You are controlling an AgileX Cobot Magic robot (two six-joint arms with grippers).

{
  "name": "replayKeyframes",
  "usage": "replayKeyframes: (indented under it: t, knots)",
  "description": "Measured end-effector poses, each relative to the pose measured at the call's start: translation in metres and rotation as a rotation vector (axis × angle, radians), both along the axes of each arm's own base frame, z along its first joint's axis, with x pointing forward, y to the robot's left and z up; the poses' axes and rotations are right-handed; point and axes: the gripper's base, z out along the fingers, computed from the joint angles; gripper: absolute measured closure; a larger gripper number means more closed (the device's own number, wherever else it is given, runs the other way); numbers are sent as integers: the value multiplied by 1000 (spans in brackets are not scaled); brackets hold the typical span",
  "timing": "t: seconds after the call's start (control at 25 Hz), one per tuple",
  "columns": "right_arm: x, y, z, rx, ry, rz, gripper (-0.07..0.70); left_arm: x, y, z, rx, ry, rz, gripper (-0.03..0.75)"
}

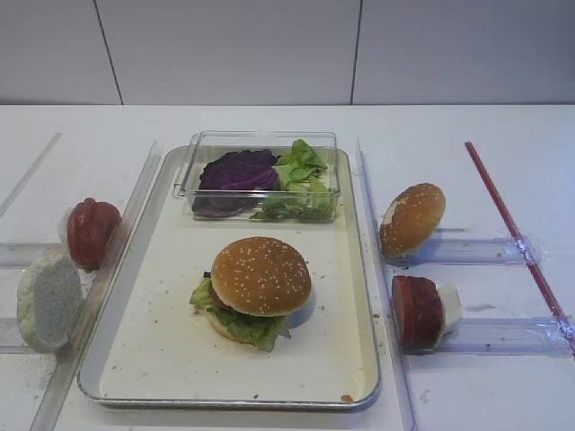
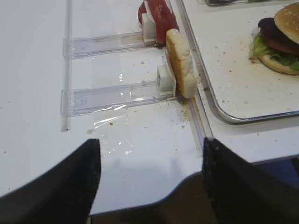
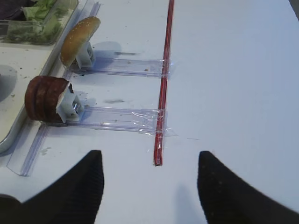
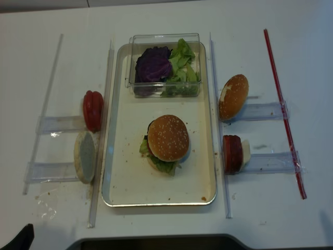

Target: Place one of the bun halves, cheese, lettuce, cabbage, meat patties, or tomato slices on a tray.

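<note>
On the silver-rimmed tray (image 1: 162, 359) a stacked burger stands, topped by a sesame bun half (image 1: 260, 274) over lettuce (image 1: 243, 325). A second bun half (image 1: 411, 218) leans on a clear holder right of the tray, with the meat patties (image 1: 416, 311) in front of it. Tomato slices (image 1: 91, 232) stand left of the tray. Purple cabbage (image 1: 237, 171) and more lettuce (image 1: 301, 180) fill a clear box. Cheese is out of view. My right gripper (image 3: 149, 186) is open over bare table, near the patties (image 3: 44, 99). My left gripper (image 2: 149, 182) is open at the table's front edge.
A white floury disc (image 1: 49, 301) leans on a holder beside the tomato slices. The clear plastic box (image 1: 260, 144) sits at the back of the tray. Clear rails (image 1: 382, 296) run along both tray sides. A red strip (image 3: 163, 84) lies to the right.
</note>
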Motion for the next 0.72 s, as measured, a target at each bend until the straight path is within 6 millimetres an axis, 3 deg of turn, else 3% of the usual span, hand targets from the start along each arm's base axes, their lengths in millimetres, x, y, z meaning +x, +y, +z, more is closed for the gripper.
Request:
replayKeyframes:
  t: [0.72]
  knots:
    - [0,0,0,0,0,0,178,0,0,0,0,0,0,287]
